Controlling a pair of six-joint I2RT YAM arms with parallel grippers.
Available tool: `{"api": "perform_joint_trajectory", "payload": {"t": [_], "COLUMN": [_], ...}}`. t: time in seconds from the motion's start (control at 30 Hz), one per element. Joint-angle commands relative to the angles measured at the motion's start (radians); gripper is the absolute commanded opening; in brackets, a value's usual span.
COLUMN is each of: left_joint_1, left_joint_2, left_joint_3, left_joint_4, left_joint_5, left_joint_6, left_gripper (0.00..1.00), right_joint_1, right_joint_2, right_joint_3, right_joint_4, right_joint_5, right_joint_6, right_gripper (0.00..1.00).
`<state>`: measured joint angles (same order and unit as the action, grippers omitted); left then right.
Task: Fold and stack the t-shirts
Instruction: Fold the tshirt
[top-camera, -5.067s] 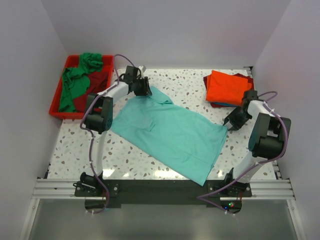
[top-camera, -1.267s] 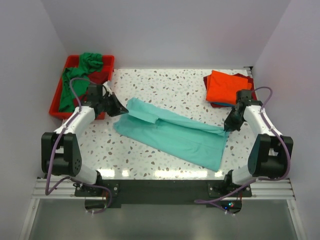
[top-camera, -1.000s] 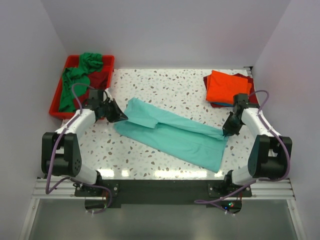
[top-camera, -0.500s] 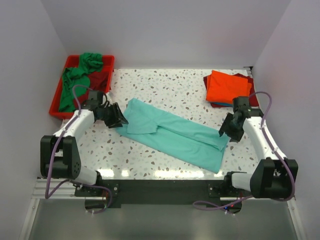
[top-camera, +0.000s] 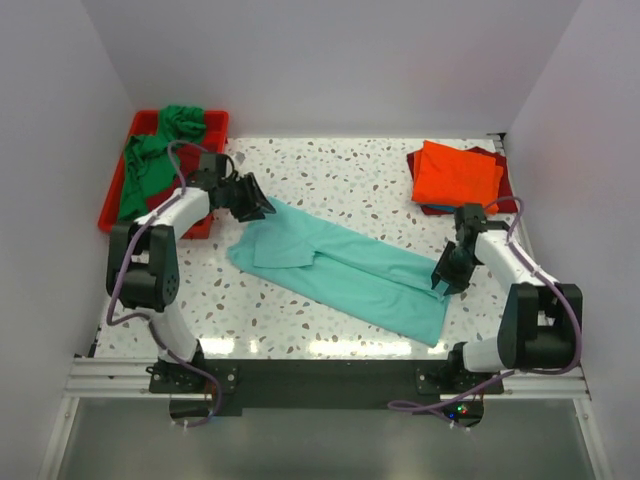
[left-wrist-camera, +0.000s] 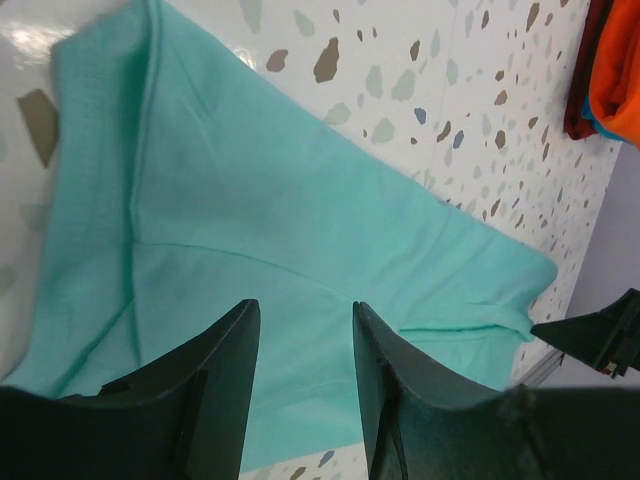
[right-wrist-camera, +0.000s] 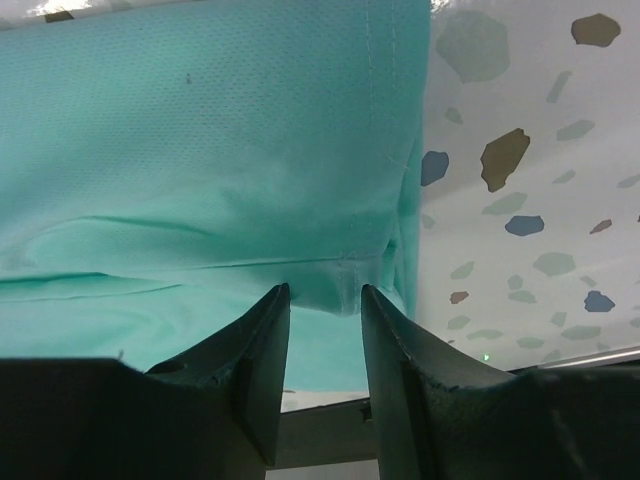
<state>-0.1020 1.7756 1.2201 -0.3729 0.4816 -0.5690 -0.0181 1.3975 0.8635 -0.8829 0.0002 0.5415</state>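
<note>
Well, the teal shirt (top-camera: 340, 265) lies folded mid-table, stretching from 10 o'clock to 4. The left gripper (top-camera: 264, 206) hovers at its 10 o'clock end — fingers apart, nothing between. The right gripper (top-camera: 441, 281) sits at the 3 o'clock hem, fingers apart too. An orange shirt (top-camera: 455, 175) tops the pile at 2 — a green shirt (top-camera: 150, 165) fills the tray (top-camera: 108, 218) at 10.

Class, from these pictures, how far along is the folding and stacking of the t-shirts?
Done: a folded bright orange cloth t-shirt tops the stack at the far right. In hand: the light teal cloth t-shirt lies folded once lengthwise, with the left gripper and right gripper open at its ends. Left: finish and stack it, then the crumpled green t-shirt and dark red cloth in the red plastic tray.
</note>
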Motion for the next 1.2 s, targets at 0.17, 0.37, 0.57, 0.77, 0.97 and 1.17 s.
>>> {"api": "perform_joint_trajectory", "payload": {"t": [0.17, 0.37, 0.57, 0.77, 0.97, 1.17], "left_joint_1": [-0.051, -0.048, -0.048, -0.047, -0.045, -0.059], "left_joint_2": [0.131, 0.173, 0.203, 0.258, 0.321, 0.318], "left_joint_3": [-0.010, -0.022, -0.034, 0.008, 0.113, 0.278], "left_joint_4": [0.192, 0.183, 0.187, 0.174, 0.115, 0.063], "left_joint_5": [0.095, 0.069, 0.051, 0.005, -0.043, -0.058], "left_joint_6": [-0.101, -0.074, -0.063, -0.029, 0.030, 0.095], "left_gripper": [0.47, 0.47, 0.48, 0.48, 0.49, 0.54], "right_joint_1": [0.050, 0.063, 0.064, 0.066, 0.067, 0.067], "right_joint_2": [0.043, 0.057, 0.058, 0.031, -0.031, 0.032], "right_joint_3": [-0.076, -0.096, -0.106, -0.057, 0.046, 0.161], "right_joint_4": [0.075, 0.059, 0.059, -0.002, -0.100, -0.076], "right_joint_5": [0.013, 0.061, 0.066, 0.066, 0.057, 0.001], "right_joint_6": [0.044, 0.041, 0.040, 0.018, -0.015, -0.026], "right_gripper": [0.38, 0.37, 0.36, 0.38, 0.48, 0.51]}}
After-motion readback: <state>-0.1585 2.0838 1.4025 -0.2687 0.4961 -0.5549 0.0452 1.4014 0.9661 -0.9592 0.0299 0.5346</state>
